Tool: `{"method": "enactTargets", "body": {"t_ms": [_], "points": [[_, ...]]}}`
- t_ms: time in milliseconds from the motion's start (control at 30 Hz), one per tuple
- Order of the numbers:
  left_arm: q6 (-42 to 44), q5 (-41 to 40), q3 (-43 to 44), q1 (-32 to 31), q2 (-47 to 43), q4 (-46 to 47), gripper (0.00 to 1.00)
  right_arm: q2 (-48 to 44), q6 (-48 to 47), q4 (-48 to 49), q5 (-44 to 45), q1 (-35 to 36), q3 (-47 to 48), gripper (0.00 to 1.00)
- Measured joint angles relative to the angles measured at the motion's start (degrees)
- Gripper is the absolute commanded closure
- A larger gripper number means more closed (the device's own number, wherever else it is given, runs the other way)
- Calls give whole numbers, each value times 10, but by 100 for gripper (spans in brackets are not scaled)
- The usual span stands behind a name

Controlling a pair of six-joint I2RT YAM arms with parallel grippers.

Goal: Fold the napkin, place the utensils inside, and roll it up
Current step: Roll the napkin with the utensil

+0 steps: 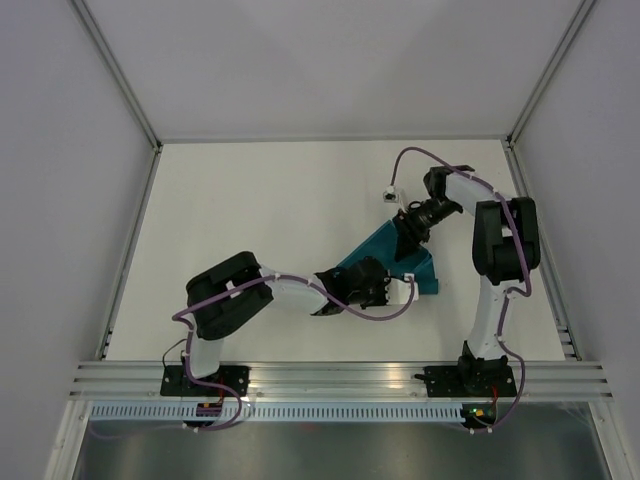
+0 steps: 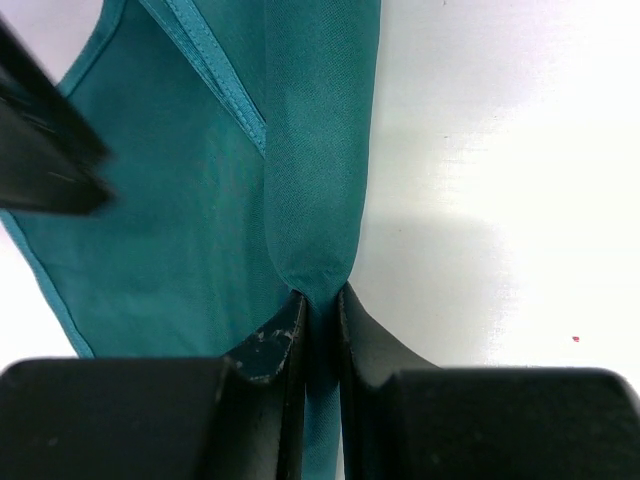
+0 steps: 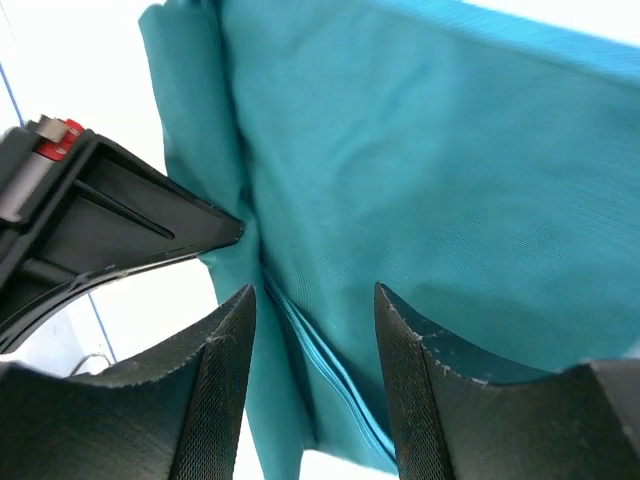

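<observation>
The white table (image 1: 250, 220) took up most of the enclosure, pale walls on three sides and an aluminium rail (image 1: 340, 378) along the near edge where both arms were bolted. On the right half of the table, closer to the rail than to the far wall, lay the napkin (image 1: 378, 248), a teal cloth gathered into a rough triangle with its point towards the far side and part of it lifted off the surface. The left arm (image 1: 230, 295) reached across low from its base, elbow bent. The right arm (image 1: 500, 250) stood taller and doubled back over the cloth from the far side. The left gripper (image 2: 320, 300) was at the napkin's near edge with its jaws clenched on a narrow fold of fabric, which rose from between the fingers (image 2: 275, 335) as a smooth ridge. The right gripper (image 3: 315, 295) hung over the cloth's upper part with its jaws released and standing well apart. A stitched hem (image 3: 320, 365) ran through the gap between them, and I could not tell whether either pad touched it. The two grippers sat very near each other, each showing at the edge of the other's wrist view. Beyond the napkin, a thin purple cable (image 1: 420, 152) looped from the right arm down to the small white camera mounted on its gripper.
</observation>
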Motion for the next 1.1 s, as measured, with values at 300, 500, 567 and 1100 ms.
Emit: {"method": "enactTargets", "body": {"t_ms": [300, 500, 567, 1100], "points": [[-48, 100, 72, 44, 18, -104, 98, -123, 89, 121, -52, -129, -25, 43], [-99, 199, 127, 85, 42, -171, 98, -251, 134, 235, -54, -198, -119, 43], [-115, 238, 150, 100, 54, -197, 98, -293, 138, 264, -54, -202, -157, 41], [-207, 505, 303, 189, 177, -369, 98, -557, 63, 431, 47, -3, -499, 35]]}}
